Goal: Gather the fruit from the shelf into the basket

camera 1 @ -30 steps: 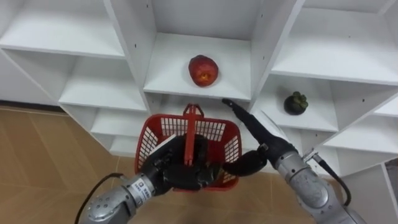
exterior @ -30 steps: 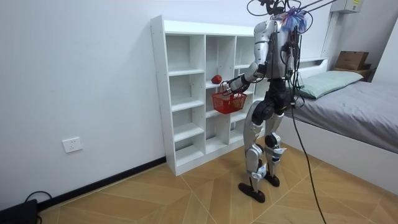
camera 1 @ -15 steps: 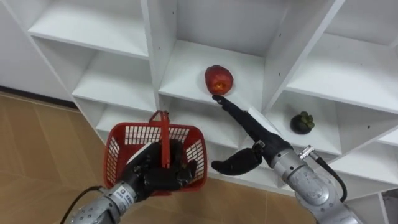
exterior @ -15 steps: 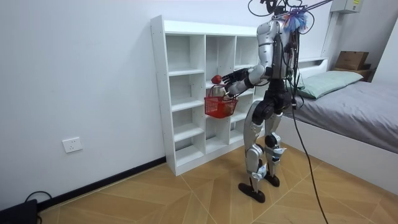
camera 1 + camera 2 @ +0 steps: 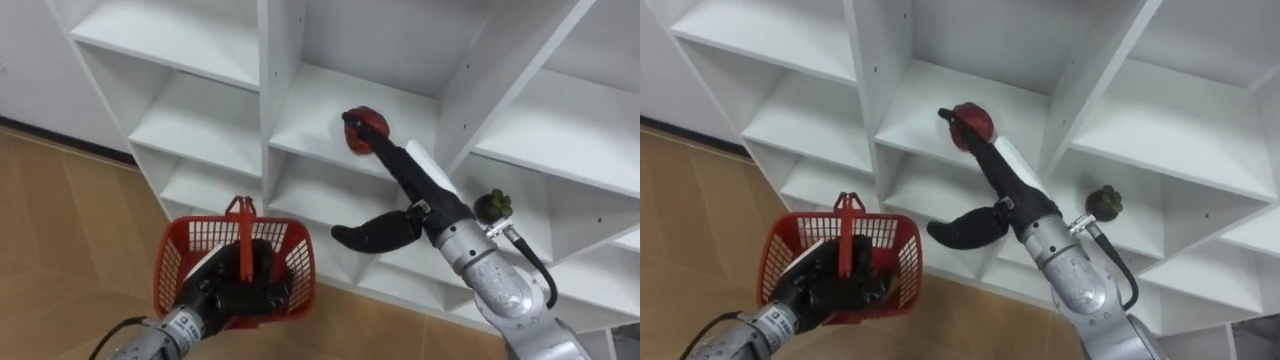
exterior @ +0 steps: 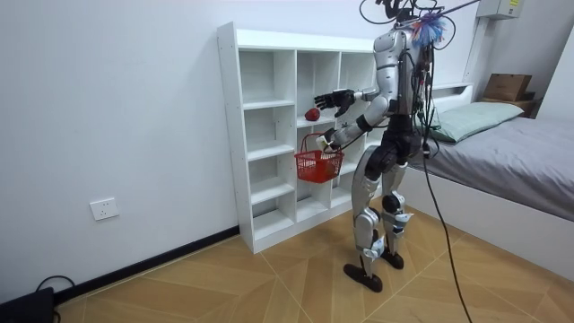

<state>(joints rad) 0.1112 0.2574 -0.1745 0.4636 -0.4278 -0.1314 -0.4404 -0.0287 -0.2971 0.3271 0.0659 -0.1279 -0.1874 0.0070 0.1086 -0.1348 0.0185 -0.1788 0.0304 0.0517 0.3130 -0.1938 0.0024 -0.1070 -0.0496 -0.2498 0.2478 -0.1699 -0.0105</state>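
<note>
The job has hardly begun: the red fruit sits on a middle shelf of the white closet, and the right hand reaches in with straight fingers above it and the thumb spread wide, so it has no hold yet. The left hand has its fingers curled round the handle of the red basket, which looks empty, and a dark fruit waits on the next shelf to the right. The robot stands on a wooden floor close to the closet, with a bed at the room view's right.
</note>
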